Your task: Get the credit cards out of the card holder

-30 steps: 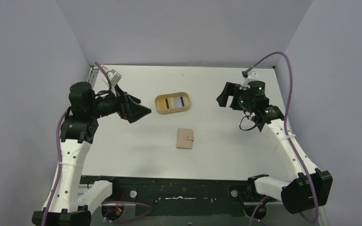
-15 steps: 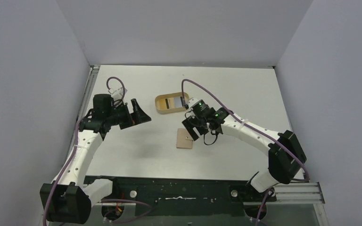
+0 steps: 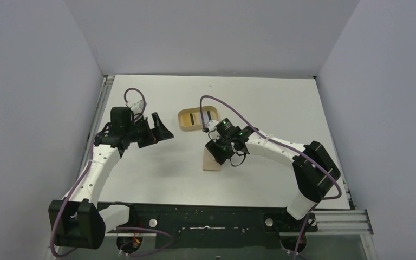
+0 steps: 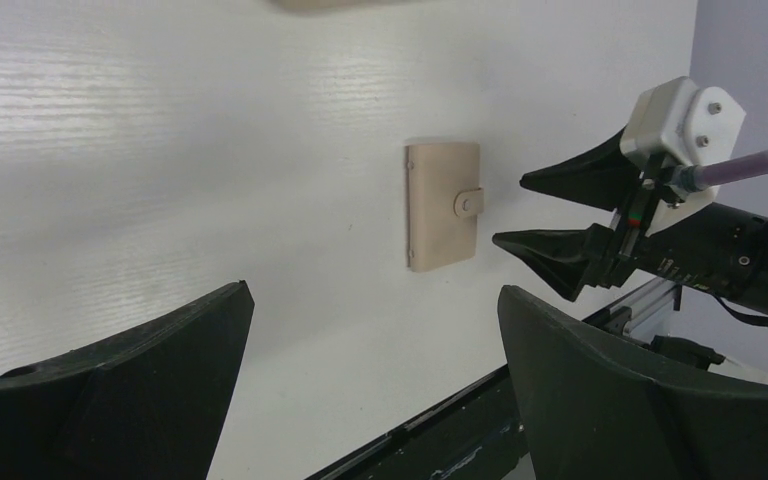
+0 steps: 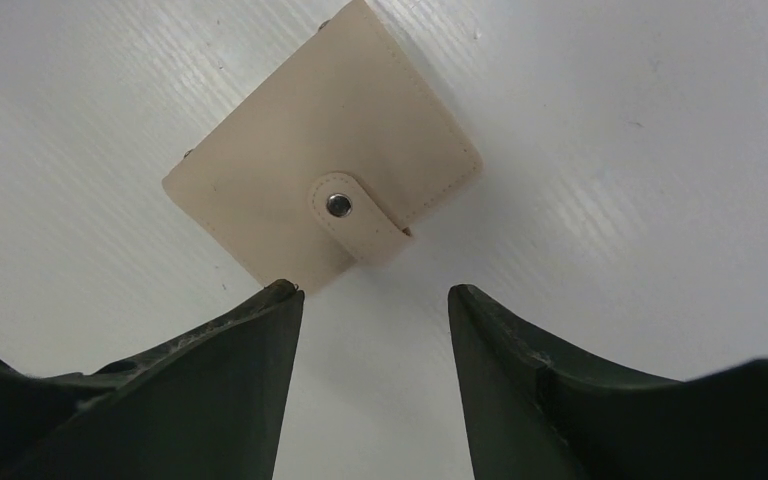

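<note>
— Where is the card holder (image 3: 211, 163)?
— Flat on the white table (image 3: 281, 103), shut. It's a pale tan square with stitched edges and soft corners, and its rounded tab (image 5: 360, 220) is snapped down over a small metal stud (image 5: 338, 206).
— And the right gripper (image 5: 375, 290)?
— Just over the holder's tab side, black tapered jaws apart with nothing between them. One tip overlaps the holder's edge; I can't tell whether it touches.
— The left gripper (image 4: 375, 290)?
— Well to the holder's left, off the table, jaws spread wide and empty.
— Room around the holder?
— Bare, finely grained table all round it. An oval tan tray (image 3: 184, 122) with a raised rim sits beyond the holder, apart from it
</note>
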Robot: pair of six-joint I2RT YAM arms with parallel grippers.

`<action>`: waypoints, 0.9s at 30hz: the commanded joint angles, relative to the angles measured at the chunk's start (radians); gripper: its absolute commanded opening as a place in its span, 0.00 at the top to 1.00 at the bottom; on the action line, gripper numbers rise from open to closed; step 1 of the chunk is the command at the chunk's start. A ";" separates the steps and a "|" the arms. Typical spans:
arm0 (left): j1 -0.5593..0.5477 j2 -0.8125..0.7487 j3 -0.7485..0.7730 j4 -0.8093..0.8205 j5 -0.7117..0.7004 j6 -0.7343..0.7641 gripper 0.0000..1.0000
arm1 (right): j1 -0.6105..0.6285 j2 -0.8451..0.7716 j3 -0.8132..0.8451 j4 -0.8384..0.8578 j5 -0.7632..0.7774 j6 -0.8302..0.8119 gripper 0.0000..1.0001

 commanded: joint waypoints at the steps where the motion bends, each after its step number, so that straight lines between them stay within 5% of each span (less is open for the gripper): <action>1: -0.003 -0.012 0.020 0.064 -0.024 0.009 0.07 | 0.000 0.040 0.037 0.062 -0.064 -0.041 0.46; 18: 0.002 -0.015 0.032 0.034 -0.080 0.026 0.08 | -0.003 0.133 0.051 0.109 -0.101 -0.058 0.64; 27: 0.004 -0.001 0.058 0.011 -0.091 0.042 0.08 | -0.026 0.155 0.054 0.120 -0.125 -0.066 0.54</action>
